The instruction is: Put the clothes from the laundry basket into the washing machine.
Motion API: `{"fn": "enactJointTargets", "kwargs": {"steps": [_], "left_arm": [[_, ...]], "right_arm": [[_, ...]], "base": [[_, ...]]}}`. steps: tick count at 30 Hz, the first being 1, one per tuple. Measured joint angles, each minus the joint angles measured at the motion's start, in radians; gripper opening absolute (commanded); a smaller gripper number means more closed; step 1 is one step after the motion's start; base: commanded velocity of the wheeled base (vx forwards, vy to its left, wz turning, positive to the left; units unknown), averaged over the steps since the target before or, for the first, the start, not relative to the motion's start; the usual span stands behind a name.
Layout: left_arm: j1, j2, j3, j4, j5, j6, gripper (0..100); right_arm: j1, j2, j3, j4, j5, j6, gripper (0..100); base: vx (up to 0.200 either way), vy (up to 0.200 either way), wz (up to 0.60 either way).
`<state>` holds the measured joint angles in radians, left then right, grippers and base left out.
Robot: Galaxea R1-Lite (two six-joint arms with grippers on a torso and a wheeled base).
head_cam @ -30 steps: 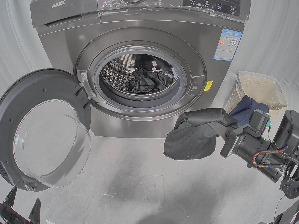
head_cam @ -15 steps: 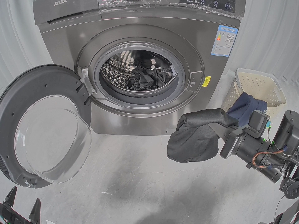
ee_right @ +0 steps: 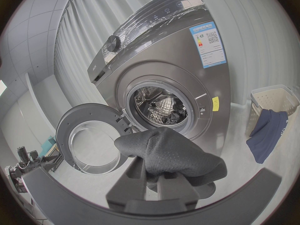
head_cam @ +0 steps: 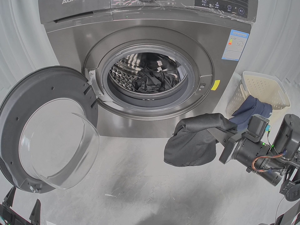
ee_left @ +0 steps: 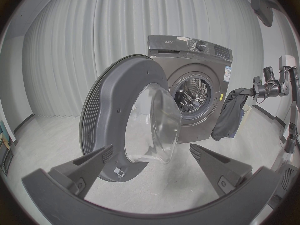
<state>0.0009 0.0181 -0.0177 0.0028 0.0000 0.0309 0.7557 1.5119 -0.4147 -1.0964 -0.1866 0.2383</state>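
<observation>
**Black garment gripped in mid-air, right of the open drum**

A black garment [head_cam: 193, 138], matte and finely textured, is seen bunched into a soft, rounded bundle. It is clamped by the right gripper [ee_right: 154, 180], whose dark fingers are closed on its upper fold. The cloth is draped over them and sags below, clear of the pale, smooth floor [head_cam: 140, 185]. It is held near the right lower front of the washing machine [head_cam: 78, 41], between the round opening and the laundry basket [head_cam: 265, 85].

The machine is finished in brushed grey metal, and its control panel is wrapped in crinkled clear film [head_cam: 187, 0]. The circular door [head_cam: 37, 88] is swung wide to the left, a bulging clear bowl set in its grey ring. Inside the perforated steel drum [head_cam: 123, 77], crumpled dark clothes [head_cam: 153, 80] are already heaped.

To the far right, the cream plastic basket is pierced with small holes, and a navy garment [head_cam: 250, 108] is slung over its near rim, hanging down outside.

The left gripper [head_cam: 25, 196] is held low at the near left, its ridged wedge-shaped fingers spread apart with nothing between them.
</observation>
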Motion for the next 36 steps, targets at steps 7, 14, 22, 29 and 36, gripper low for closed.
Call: {"fn": "enactJointTargets", "kwargs": {"steps": [7,14,22,29,36], "left_arm": [[0.001,0.000,0.000,0.000,-0.003,0.010,100],[0.002,0.000,0.000,-0.004,-0.031,0.038,100],[0.002,0.000,0.000,-0.006,-0.041,0.042,100],[0.002,0.000,0.000,-0.007,-0.041,0.039,100],[0.010,0.020,-0.074,-0.094,-0.040,0.022,100]], "right_arm": [[0.074,0.028,-0.050,-0.030,0.006,0.000,0],[0.095,0.085,-0.114,-0.071,0.008,0.007,0],[0.087,0.198,-0.221,-0.200,0.007,0.015,0],[0.086,0.281,-0.269,-0.232,0.003,0.016,0],[0.089,0.283,-0.241,-0.227,0.003,0.014,0]], "base": [[0.000,0.000,0.00],[0.000,0.000,0.00],[0.000,0.000,0.00],[0.000,0.000,0.00],[0.000,0.000,0.00]]}}
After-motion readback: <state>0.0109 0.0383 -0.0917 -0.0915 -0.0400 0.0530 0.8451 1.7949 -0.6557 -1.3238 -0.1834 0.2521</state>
